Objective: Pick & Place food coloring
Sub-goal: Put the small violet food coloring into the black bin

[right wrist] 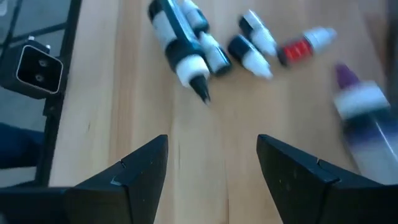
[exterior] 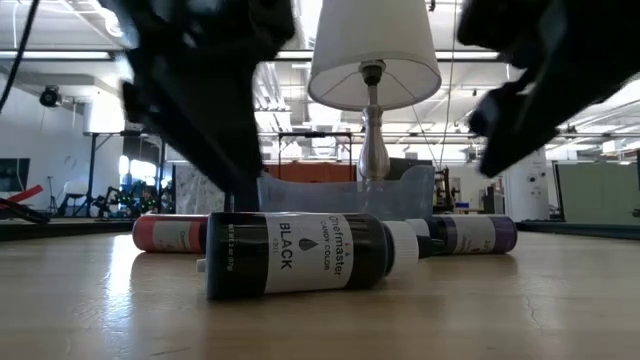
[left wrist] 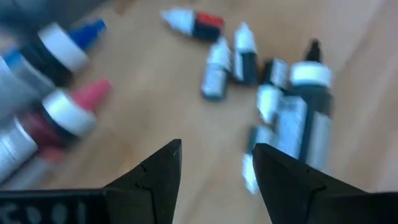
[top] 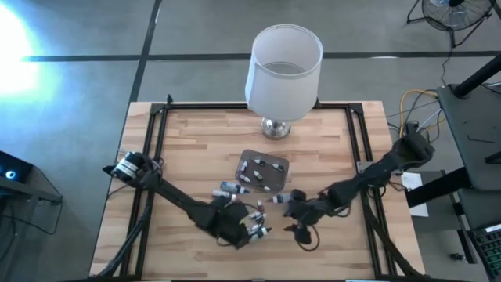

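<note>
Several tiny food coloring bottles lie on their sides on the wooden table [top: 196, 141]. A black one [exterior: 300, 255], a red one [exterior: 170, 233] and a purple one [exterior: 470, 235] show in the low view. More bottles lie in the grey translucent tub [top: 262, 171]. My left gripper [top: 244, 227] [left wrist: 214, 165] is open, low over the near middle, with loose bottles [left wrist: 230, 59] just ahead of it. My right gripper [top: 293, 210] [right wrist: 211, 162] is open too, facing a black bottle [right wrist: 177, 46] and small ones [right wrist: 255, 43].
A lamp [top: 283, 66] with a white shade stands on its metal foot at the table's far middle, behind the tub. A black frame [top: 156, 125] runs along the table's edges. Bare wood lies to the far left and far right.
</note>
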You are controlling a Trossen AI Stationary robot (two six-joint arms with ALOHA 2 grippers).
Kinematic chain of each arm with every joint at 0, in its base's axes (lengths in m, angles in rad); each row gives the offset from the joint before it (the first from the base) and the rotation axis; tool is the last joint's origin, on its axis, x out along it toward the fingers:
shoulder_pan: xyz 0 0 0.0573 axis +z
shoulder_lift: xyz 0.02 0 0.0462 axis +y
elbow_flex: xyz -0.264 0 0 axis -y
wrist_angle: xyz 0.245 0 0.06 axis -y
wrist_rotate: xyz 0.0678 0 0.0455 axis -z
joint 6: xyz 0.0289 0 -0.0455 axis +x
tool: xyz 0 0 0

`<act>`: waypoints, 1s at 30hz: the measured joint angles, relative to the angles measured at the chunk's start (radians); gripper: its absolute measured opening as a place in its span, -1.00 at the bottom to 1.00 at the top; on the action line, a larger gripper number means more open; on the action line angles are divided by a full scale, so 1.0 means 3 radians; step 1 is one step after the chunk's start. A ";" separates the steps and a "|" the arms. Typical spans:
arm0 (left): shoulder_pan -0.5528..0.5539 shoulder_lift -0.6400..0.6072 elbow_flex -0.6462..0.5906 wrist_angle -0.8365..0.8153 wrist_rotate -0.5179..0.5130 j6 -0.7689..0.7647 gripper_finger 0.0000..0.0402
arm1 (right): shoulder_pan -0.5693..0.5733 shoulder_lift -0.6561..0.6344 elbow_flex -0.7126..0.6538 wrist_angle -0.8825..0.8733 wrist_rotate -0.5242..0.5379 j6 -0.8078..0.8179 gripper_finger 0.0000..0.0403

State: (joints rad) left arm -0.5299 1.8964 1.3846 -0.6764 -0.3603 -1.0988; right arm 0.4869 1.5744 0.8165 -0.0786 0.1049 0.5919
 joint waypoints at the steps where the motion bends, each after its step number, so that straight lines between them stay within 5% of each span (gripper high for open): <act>1: -0.0050 -0.0001 0.0000 0.0010 -0.0008 -0.0103 -0.13 | -0.0041 0.0065 0.0053 -0.0002 -0.0022 -0.0103 0.19; 12: -0.0552 -0.0005 0.0001 -0.0082 -0.0687 -0.1556 -0.13 | -0.0365 0.0856 0.0698 -0.0333 -0.0146 -0.1714 0.03; 16: -0.0587 -0.0007 0.0001 -0.0146 -0.0826 -0.1738 -0.13 | -0.0495 0.1030 0.0923 -0.0599 -0.0144 -0.1869 -0.01; 22: -0.0593 -0.0009 0.0001 -0.0448 -0.0824 -0.1758 -0.13 | -0.0629 0.1292 0.1268 -0.0823 -0.0602 -0.1939 -0.07; 30: -0.0590 -0.0017 -0.0141 -0.0516 -0.0774 -0.1877 -0.13 | -0.0620 0.1594 0.1707 -0.1251 -0.0605 -0.1745 -0.13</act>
State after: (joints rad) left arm -0.7071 1.8913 1.3423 -0.8312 -0.5926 -1.6619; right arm 0.3008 2.0525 1.3287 -0.4539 -0.0765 0.0684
